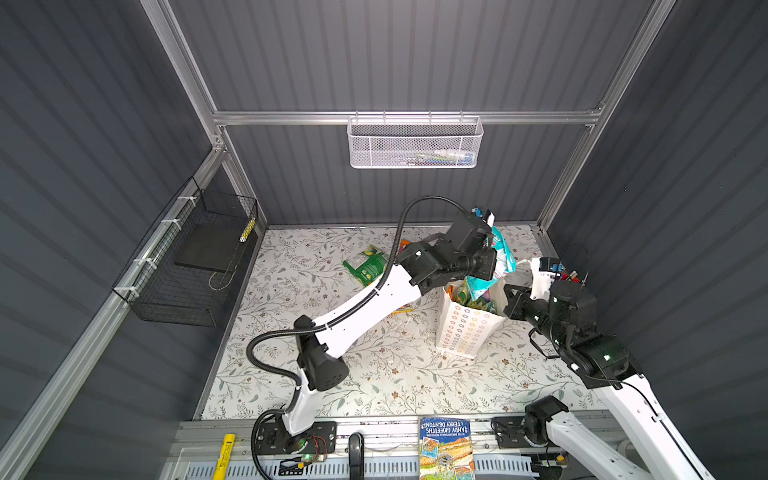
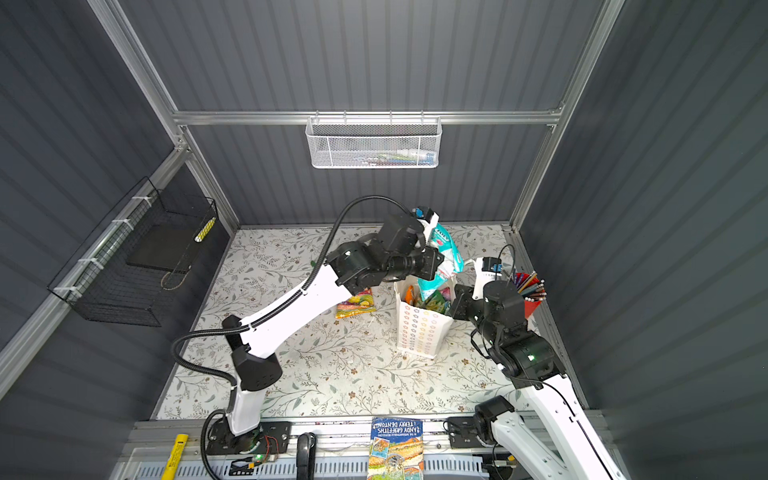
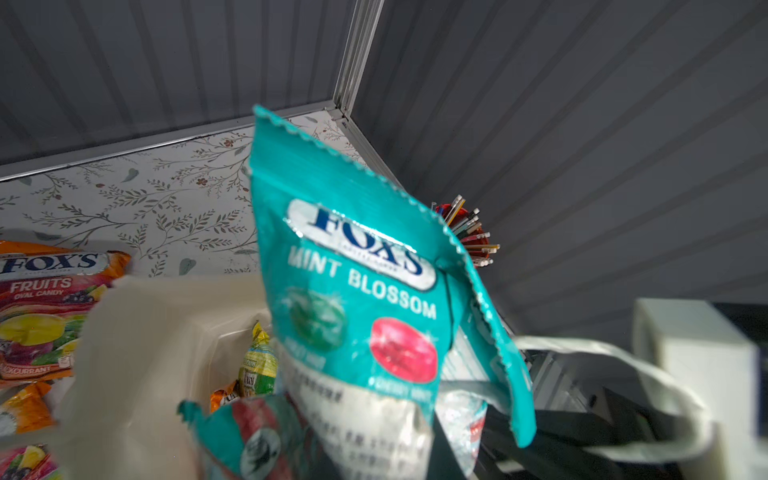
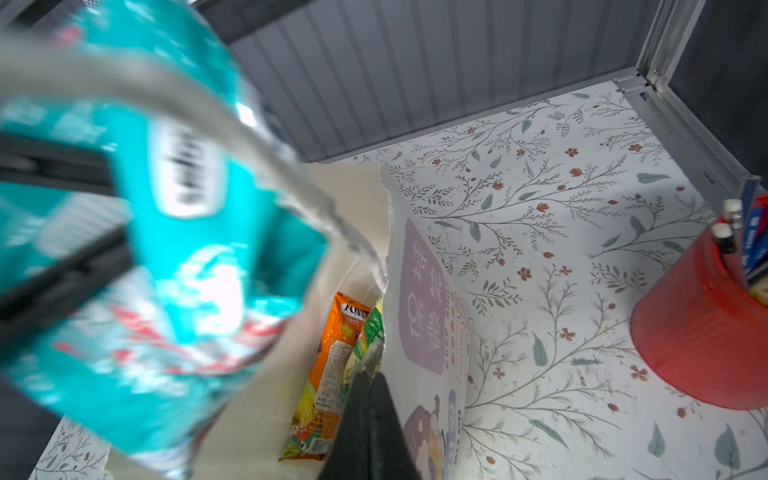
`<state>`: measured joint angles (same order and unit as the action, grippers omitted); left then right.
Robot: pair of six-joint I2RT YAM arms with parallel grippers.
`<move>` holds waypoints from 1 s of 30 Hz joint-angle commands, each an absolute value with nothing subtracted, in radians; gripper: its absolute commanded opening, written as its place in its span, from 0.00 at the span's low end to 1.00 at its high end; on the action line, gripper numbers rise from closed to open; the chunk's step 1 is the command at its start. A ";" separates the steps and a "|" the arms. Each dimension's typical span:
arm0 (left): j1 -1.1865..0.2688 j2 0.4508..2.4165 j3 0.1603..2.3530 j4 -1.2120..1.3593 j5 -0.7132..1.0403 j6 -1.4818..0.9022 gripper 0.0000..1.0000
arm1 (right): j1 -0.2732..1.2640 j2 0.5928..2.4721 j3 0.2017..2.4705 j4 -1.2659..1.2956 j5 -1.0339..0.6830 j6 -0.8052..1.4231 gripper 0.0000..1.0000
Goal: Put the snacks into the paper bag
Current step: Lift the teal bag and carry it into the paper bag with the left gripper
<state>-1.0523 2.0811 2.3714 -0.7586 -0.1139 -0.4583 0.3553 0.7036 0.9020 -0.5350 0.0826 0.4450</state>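
Teal packet (image 4: 178,257) blurred in right wrist view, book (image 1: 446,451) cut off in both top views

mint packet (image 3: 353,291) was teal, white logo oval with blue letters, one green and one red candy picture. paper bag (image 1: 465,328) was white with rows of pastel flower rings, and had a lilac panel on another side. orange packet (image 3: 50,291) was orange-pink with yellow fruit print. green packet (image 1: 368,268) was green-yellow. table (image 1: 374,382) was white with grey-green leafy sprigs and small rust flowers. pencil cup (image 4: 698,349) was red.
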 commanded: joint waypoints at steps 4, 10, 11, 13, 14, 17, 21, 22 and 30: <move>-1.045 2.109 2.397 -0.792 -0.191 -0.389 0.17 | 0.356 0.661 0.916 -0.529 0.129 0.452 0.00; -1.048 2.104 2.319 -0.790 -0.184 -0.371 0.17 | 0.356 0.662 0.915 -0.531 0.139 0.447 0.00; -1.049 2.103 2.304 -0.788 -0.178 -0.368 0.18 | 0.356 0.663 0.913 -0.528 0.142 0.446 0.00; -1.051 2.100 2.279 -0.787 -0.168 -0.362 0.18 | 0.355 0.667 0.911 -0.525 0.155 0.445 0.00; -1.052 2.101 2.270 -0.784 -0.162 -0.359 0.18 | 0.356 0.671 0.910 -0.523 0.157 0.446 0.00; -1.052 2.116 2.267 -0.783 -0.152 -0.350 0.19 | 0.356 0.681 0.907 -0.522 0.155 0.447 0.00; -1.052 2.158 2.297 -0.788 -0.146 -0.341 0.23 | 0.356 0.686 0.899 -0.514 0.155 0.448 0.00; -1.052 2.172 2.309 -0.795 -0.146 -0.341 0.24 | 0.356 0.686 0.898 -0.515 0.156 0.449 0.00; -1.051 2.249 2.369 -0.856 -0.131 -0.353 0.37 | 0.356 0.683 0.891 -0.512 0.168 0.447 0.00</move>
<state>-1.0489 2.2333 2.3253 -0.8169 -0.1528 -0.3618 0.3553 0.6903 0.8967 -0.5465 0.1482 0.4450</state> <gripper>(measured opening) 0.357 0.048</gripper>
